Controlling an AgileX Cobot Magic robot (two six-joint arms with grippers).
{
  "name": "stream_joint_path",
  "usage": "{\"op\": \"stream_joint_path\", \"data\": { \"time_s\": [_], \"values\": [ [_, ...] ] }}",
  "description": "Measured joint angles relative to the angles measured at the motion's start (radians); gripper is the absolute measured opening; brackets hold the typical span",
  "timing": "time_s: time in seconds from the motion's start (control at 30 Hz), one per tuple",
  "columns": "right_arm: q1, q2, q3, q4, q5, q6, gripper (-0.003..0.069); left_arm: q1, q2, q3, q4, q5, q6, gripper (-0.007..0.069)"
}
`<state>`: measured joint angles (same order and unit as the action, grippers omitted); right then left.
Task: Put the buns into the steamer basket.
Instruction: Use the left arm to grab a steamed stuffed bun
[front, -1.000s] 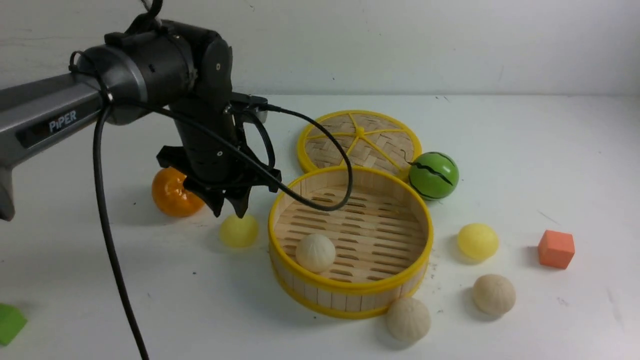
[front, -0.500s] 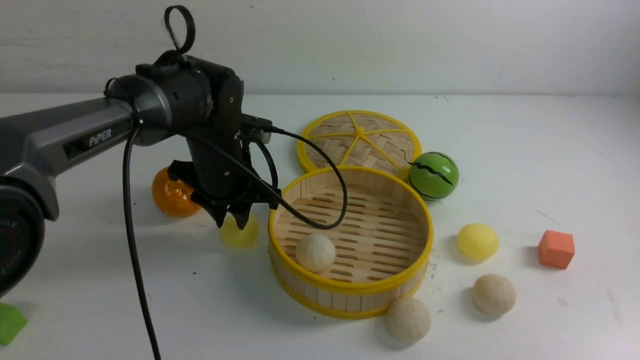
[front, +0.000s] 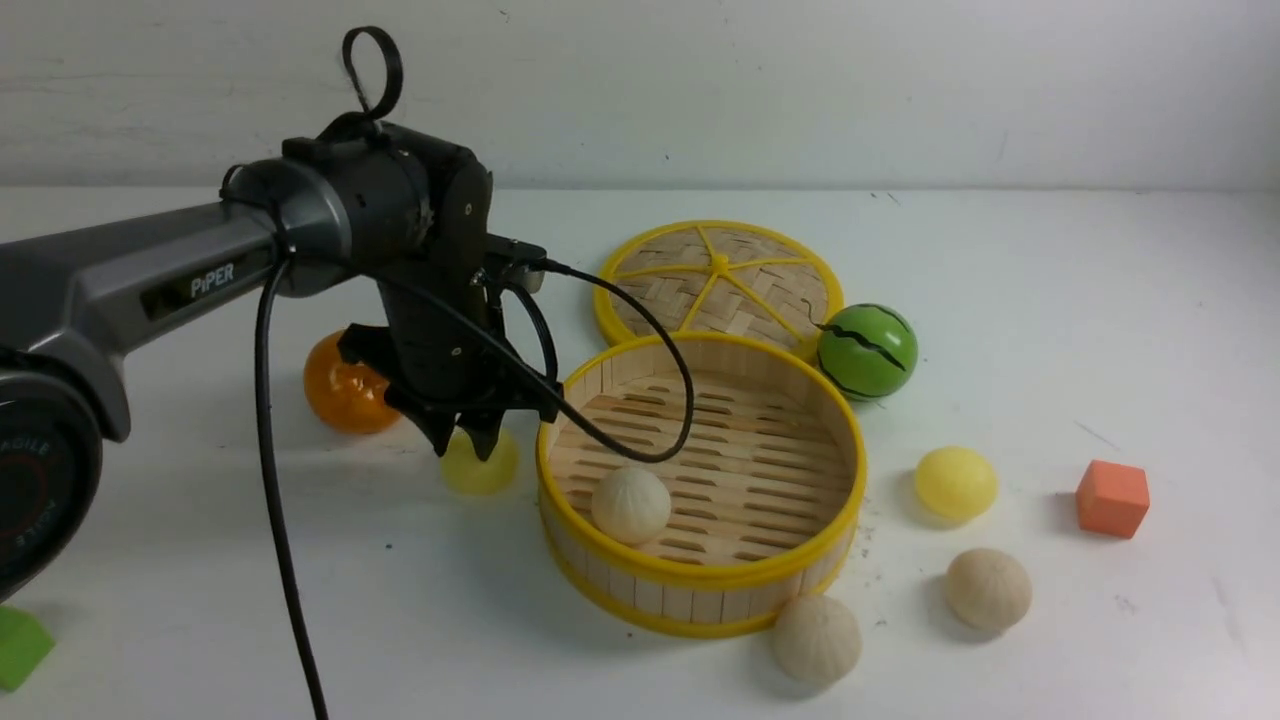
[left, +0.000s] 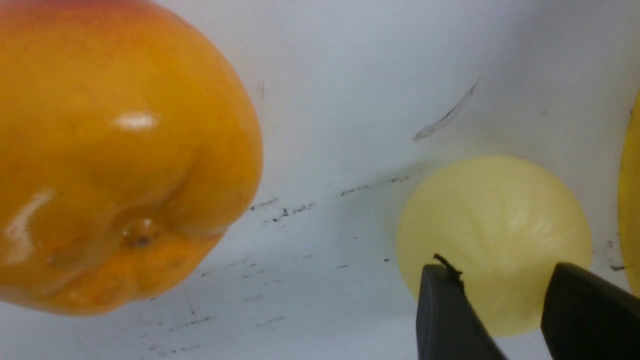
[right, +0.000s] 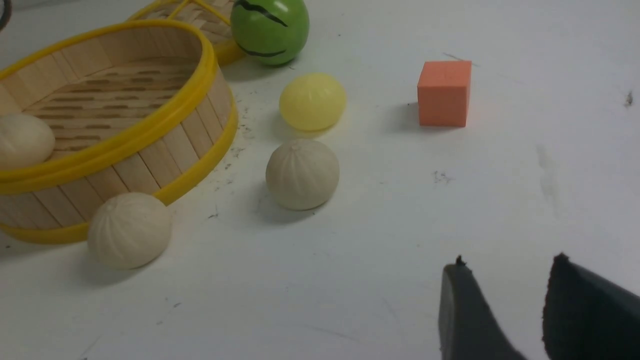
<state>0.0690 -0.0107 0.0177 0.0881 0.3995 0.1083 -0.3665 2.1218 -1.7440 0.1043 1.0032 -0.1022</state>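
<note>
The steamer basket (front: 700, 588) stands mid-table with one cream-white bun (front: 630, 505) inside. A pale yellow bun (front: 482, 470) lies just left of it. My left gripper (front: 465, 447) is open, its tips low over this bun's top, which is wider than the gap; the left wrist view shows the bun (left: 492, 225) behind the fingers (left: 445, 310). Right of the basket lie a yellow bun (front: 955, 483) and a white bun (front: 988, 588); another white bun (front: 815, 638) lies at its front. My right gripper (right: 505, 265) is open and empty over bare table.
A glossy orange (front: 340, 390) sits just left of my left gripper. The woven lid (front: 720, 280) and the watermelon ball (front: 866, 351) lie behind the basket. An orange cube (front: 1112, 497) is at the right, a green block (front: 18, 645) at the front left.
My left arm has moved down, bringing its fingertips low over the top of the yellow bun. Nothing else has moved.
</note>
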Motion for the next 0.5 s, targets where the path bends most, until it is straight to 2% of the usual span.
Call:
{"op": "stream_joint_path", "data": {
  "time_s": [0.5],
  "values": [
    [0.0,0.0,0.0,0.0,0.0,0.0,0.0241,0.0,0.019,-0.001,-0.003,-0.087,0.0,0.0272]
  ]
}}
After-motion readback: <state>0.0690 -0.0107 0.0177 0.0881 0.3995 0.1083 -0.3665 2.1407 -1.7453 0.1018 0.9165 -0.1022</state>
